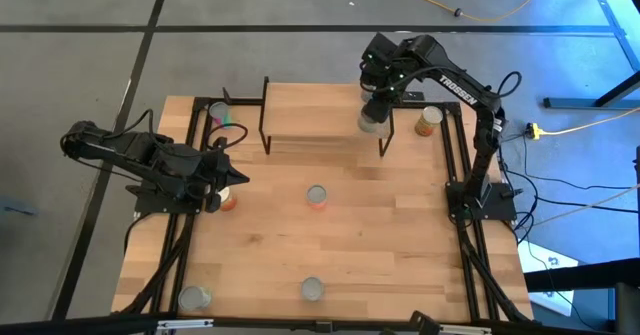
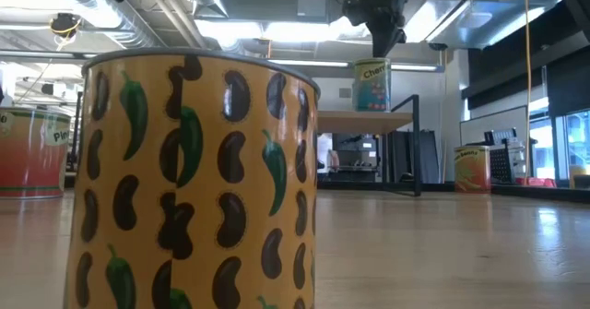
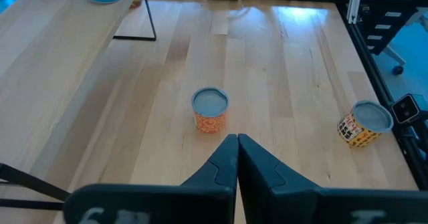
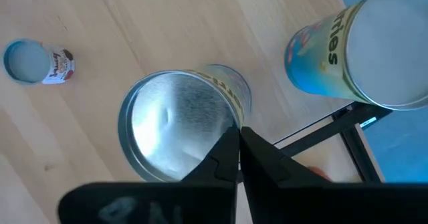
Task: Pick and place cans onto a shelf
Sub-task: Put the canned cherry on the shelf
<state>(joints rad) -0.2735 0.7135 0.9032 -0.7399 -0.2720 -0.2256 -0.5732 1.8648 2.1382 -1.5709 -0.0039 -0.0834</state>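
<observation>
The shelf (image 1: 320,115) stands at the table's far middle. My right gripper (image 1: 378,105) points down over the shelf's right end, shut at the rim of a yellow-green can (image 2: 372,85), whose silver top shows in the right wrist view (image 4: 174,127). A blue can (image 4: 348,50) stands close beside it. My left gripper (image 1: 235,180) is shut and empty at the table's left, just above an orange can (image 1: 228,200). An orange can (image 1: 316,195) stands on its base at the table's middle. My right gripper pinches the yellow-green can's top rim (image 4: 235,120), one finger over the lid and one outside the wall. The fingers come from above, pointing down. The can hangs upright with its bottom at the shelf's plank (image 2: 364,120); whether it rests on it I cannot tell.
A yellow bean-patterned can (image 1: 312,289) stands near the front edge, right before the low camera (image 2: 194,180). Other cans stand at the front left (image 1: 192,297), right of the shelf (image 1: 430,120) and left of it (image 1: 220,112). Black frame rails run along both table sides.
</observation>
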